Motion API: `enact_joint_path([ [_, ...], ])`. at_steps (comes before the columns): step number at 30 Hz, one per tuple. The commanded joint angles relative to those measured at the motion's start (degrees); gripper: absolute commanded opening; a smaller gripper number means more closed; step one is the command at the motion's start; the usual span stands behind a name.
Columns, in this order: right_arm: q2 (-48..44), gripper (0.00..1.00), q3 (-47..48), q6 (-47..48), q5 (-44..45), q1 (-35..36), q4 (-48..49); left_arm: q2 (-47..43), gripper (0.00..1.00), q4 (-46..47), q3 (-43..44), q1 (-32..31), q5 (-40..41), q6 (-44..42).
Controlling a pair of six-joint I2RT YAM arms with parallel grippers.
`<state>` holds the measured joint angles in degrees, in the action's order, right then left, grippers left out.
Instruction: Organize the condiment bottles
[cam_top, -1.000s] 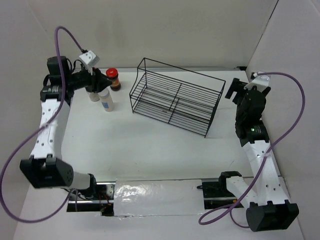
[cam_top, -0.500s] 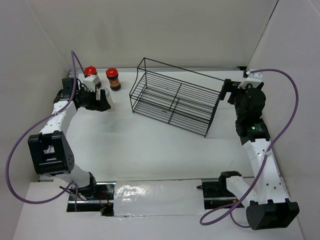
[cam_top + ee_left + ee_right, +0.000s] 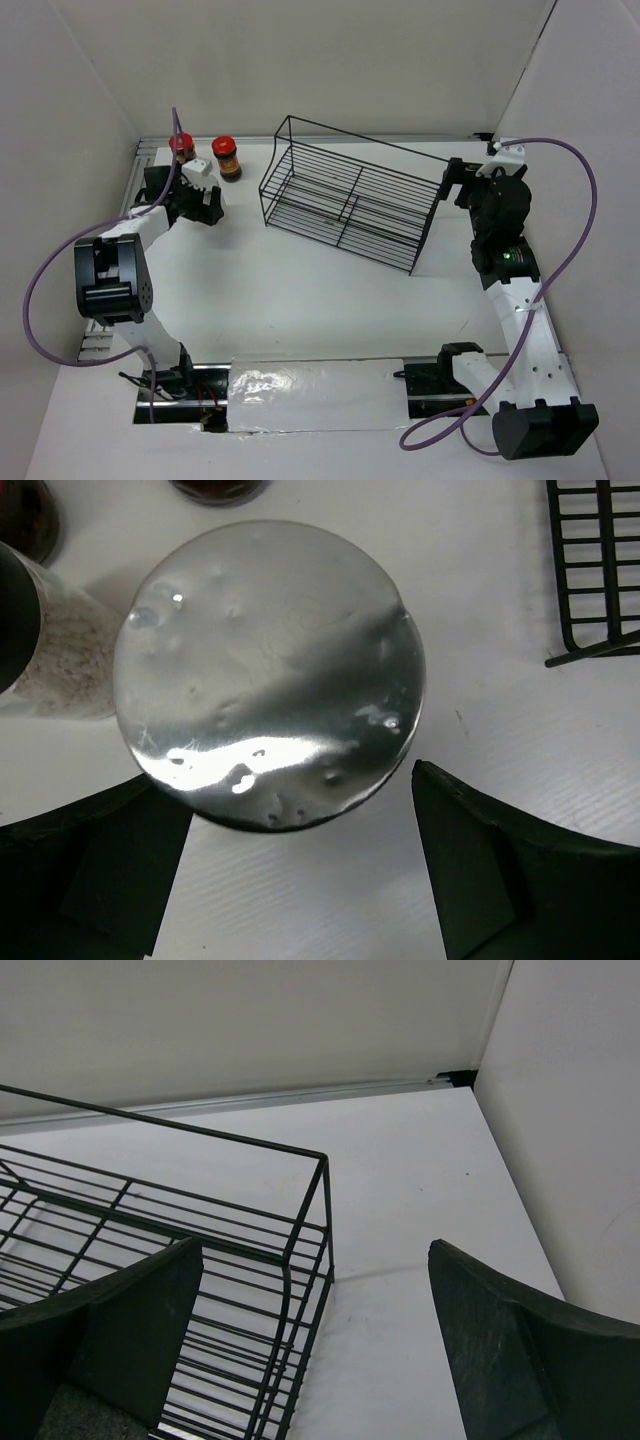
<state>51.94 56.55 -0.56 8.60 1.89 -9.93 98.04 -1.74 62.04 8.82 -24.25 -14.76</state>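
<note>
My left gripper [image 3: 300, 880] [image 3: 208, 203] is open and points down over a whitish bottle; its round silvery cap [image 3: 270, 670] lies just beyond the fingertips, which touch nothing. Left of it stands a clear bottle with a black cap [image 3: 45, 650] and pale grains inside. Two dark jars with red lids [image 3: 181, 145] [image 3: 228, 157] stand behind at the table's far left. My right gripper [image 3: 315, 1360] [image 3: 452, 183] is open and empty, hovering at the right end of the black wire rack [image 3: 350, 195] [image 3: 300, 1220].
The rack sits slanted across the middle back of the white table [image 3: 320, 290], and its near-left corner [image 3: 590, 570] lies close to the bottles. White walls close in the back and both sides. A foil-covered strip [image 3: 315, 385] lies between the arm bases.
My left gripper has opened and let go of the whitish bottle, and the left arm has lowered it toward the table. The right gripper opened slightly wider and shifted a little.
</note>
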Motion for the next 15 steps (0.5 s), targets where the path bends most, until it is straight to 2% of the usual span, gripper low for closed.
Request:
enact_joint_path([
  [1, 0.5, 1.00, 1.5, -0.7, 0.3, 0.4, 1.0, 1.6, 0.99, 7.4, 0.9, -0.5, -0.4, -5.7],
  [5, 1.2, 1.00, 2.2, -0.4, 0.8, 0.5, 1.1, 3.4, 0.99, 9.6, 1.5, -0.6, -2.2, -6.3],
  [9, 1.6, 1.00, 2.9, -0.4, 0.6, 0.5, 0.8, 6.5, 0.96, 7.0, 5.2, -0.5, -4.8, -5.6],
  [12, 1.5, 1.00, 3.2, -0.2, 0.5, 0.7, -0.1, 6.9, 0.87, 7.2, 5.9, -0.3, -6.2, -4.8],
  [14, 1.3, 1.00, 3.0, -0.2, 0.7, 0.6, -0.3, 7.0, 0.75, 7.1, 6.2, -0.2, -7.0, -4.6],
  [15, 1.1, 1.00, 3.0, -0.2, 0.7, 0.7, -0.4, 7.0, 0.65, 6.9, 6.4, -0.3, -7.1, -4.6],
])
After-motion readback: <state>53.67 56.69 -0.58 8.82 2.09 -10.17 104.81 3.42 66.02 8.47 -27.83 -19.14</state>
